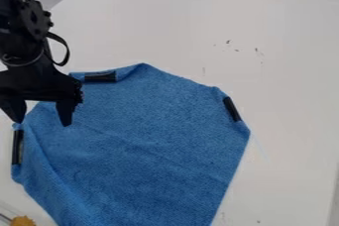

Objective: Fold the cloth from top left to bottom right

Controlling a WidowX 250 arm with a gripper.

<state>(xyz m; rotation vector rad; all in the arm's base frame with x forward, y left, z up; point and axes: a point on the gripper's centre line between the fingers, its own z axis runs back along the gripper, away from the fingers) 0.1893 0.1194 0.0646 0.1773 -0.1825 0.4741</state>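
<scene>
A blue cloth (pixel 145 145) lies spread over the lower left and middle of the white table, its lower part running out of the view's bottom edge. Black clips or strips sit along its edges at the top left, left and right. Over the cloth's upper left edge hangs my gripper (pixel 43 121), fingers apart and pointing down, with nothing seen between them. Its right finger is over the cloth and its left one is by the left edge, close to the upper end of the left strip. Whether the tips touch the cloth I cannot tell.
The white table (pixel 285 61) extends behind and to the right of the cloth, with small dark marks on it. An orange-yellow object (pixel 23 221) lies at the bottom left corner. Dark items stand beyond the table's far edge.
</scene>
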